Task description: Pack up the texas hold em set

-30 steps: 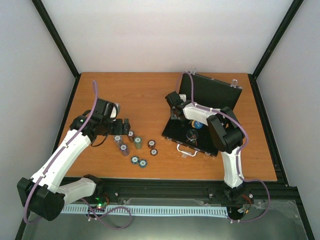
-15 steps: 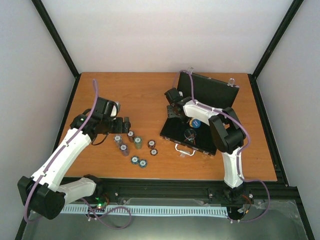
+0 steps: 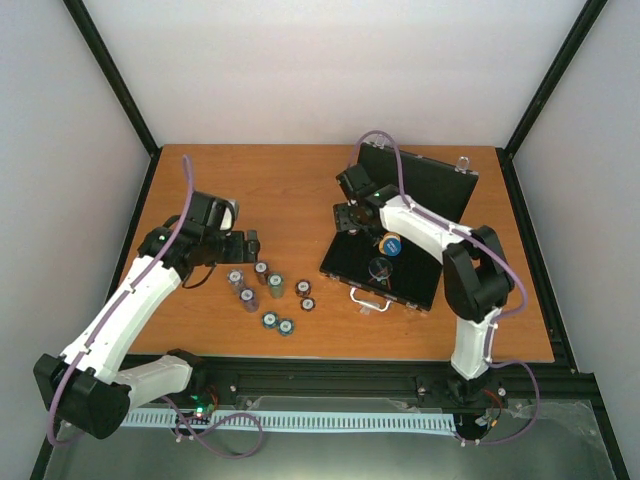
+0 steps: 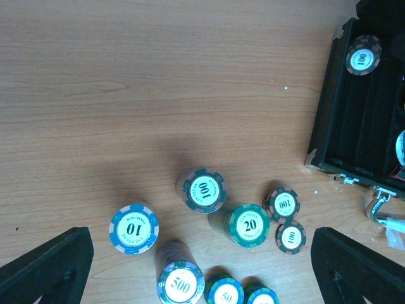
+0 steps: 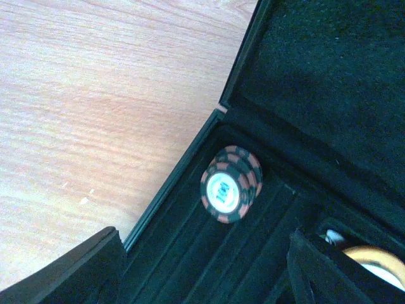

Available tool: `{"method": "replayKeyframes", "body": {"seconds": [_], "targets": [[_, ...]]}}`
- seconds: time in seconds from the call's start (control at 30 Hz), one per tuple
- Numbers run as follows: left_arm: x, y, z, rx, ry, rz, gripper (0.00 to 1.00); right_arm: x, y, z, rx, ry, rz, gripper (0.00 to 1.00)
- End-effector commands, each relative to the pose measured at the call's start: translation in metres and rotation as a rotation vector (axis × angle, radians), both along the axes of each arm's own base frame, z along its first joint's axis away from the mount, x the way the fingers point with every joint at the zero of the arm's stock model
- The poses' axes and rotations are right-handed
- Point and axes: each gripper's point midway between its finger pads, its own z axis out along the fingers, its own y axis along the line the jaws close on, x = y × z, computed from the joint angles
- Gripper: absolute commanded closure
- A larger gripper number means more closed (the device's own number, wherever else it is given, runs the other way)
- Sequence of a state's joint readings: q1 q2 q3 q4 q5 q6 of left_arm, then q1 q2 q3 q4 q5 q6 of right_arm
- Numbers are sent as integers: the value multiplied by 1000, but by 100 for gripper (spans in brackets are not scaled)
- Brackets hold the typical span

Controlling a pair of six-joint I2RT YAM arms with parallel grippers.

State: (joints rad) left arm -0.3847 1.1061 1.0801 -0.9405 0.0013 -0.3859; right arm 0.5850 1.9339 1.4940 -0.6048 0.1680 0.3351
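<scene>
Right wrist view: hovering with right pincer (image 5: 202, 263) partly open over a chip stack (image 5: 230, 183) lying in the case (image 5: 323, 82); holding left pincer (image 4: 200, 256) spread wide above loose chips (image 4: 203, 190) on the table (image 4: 126, 76).

Right arm (image 3: 425, 228): the elbow has swung out to the right and the forearm now lies straighter. Right gripper (image 3: 350, 215) has shifted slightly farther back, over the far-left corner of the case (image 3: 400, 288). The purple cable (image 3: 385, 140) loop now arches higher.
</scene>
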Motion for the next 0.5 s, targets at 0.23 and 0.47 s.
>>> {"method": "replayKeyframes", "body": {"seconds": [0.23,0.47], "targets": [[9,-1,40,-41,-78,36,3,-136,22,26,-36,162,264,23],[8,6,55,-35,-97,78,3,-208,46,14,-53,254,371,21]]}}
